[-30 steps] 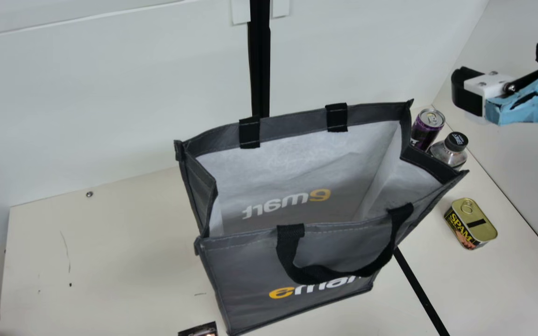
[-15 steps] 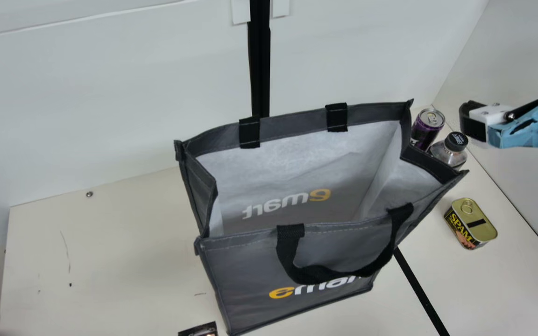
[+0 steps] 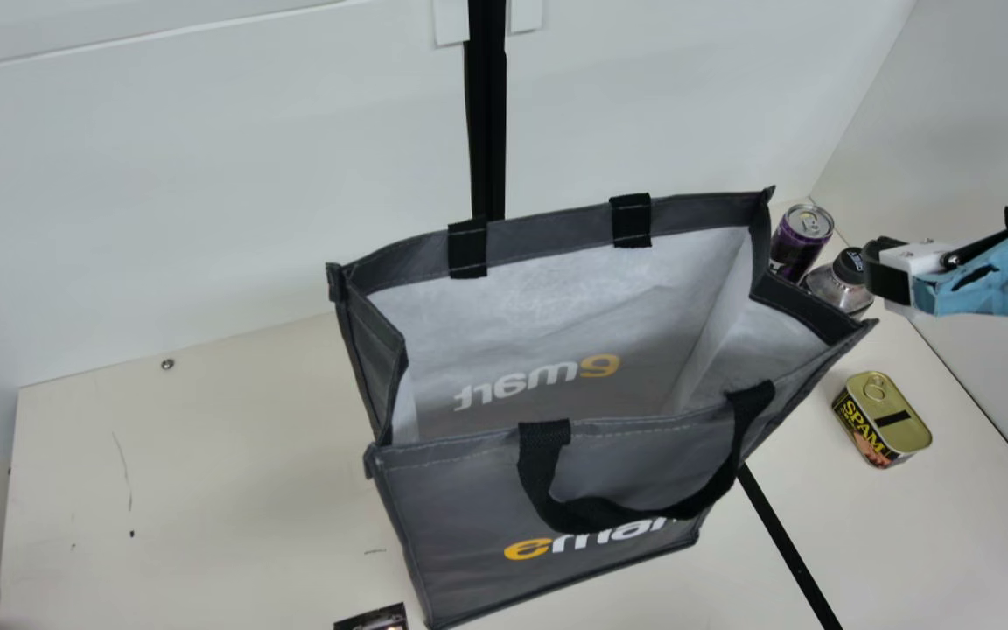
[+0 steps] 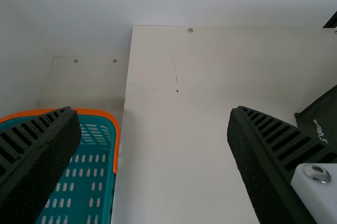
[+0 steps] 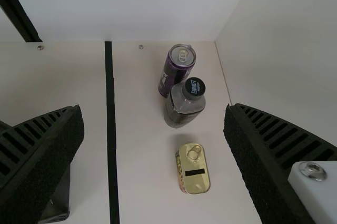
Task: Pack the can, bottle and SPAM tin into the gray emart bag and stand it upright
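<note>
My right tool has swung lower since the earlier frame, toward the goods; its fingers are spread, pinching nothing. Below it on the counter stand the bottle, the can just beside that, and the tin a little apart. The bag waits upright and open to that tool's left. My left tool is spread too, a basket off its outer side. I judge I'm at the first pick: choose one item, centre the fingers, descend without knocking its neighbour.
</note>
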Robot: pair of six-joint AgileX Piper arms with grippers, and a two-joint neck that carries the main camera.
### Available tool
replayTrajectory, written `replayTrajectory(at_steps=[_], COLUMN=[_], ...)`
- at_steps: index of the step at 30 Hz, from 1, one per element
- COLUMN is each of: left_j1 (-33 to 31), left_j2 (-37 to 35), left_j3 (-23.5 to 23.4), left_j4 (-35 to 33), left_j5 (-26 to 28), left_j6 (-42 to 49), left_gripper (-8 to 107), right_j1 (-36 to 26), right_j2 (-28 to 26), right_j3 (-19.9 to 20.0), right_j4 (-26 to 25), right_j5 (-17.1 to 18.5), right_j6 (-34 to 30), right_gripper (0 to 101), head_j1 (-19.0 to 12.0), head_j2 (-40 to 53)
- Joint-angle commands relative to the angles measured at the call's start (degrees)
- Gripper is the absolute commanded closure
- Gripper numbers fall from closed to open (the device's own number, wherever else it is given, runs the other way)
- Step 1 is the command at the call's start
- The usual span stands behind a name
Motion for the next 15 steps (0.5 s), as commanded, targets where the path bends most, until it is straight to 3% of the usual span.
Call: replayTrajectory(at_steps=[1, 15], left_j1=[0.00, 0.00], left_j2=[0.00, 0.00], left_j3=[0.00, 0.00], left_j4=[0.00, 0.00], left_j5=[0.00, 0.00], left_j6=[0.00, 0.00], left_gripper=[9, 9], right_j1=[0.00, 0.00], right_j2=[0.00, 0.00], right_j3=[0.00, 0.00], right_j4=[0.00, 0.00], right_j5=[0.00, 0.00], right_j6=[0.00, -0.05], right_gripper=[6, 6], head_j1=[-1.30, -1.30], head_j2=[-0.05, -0.05])
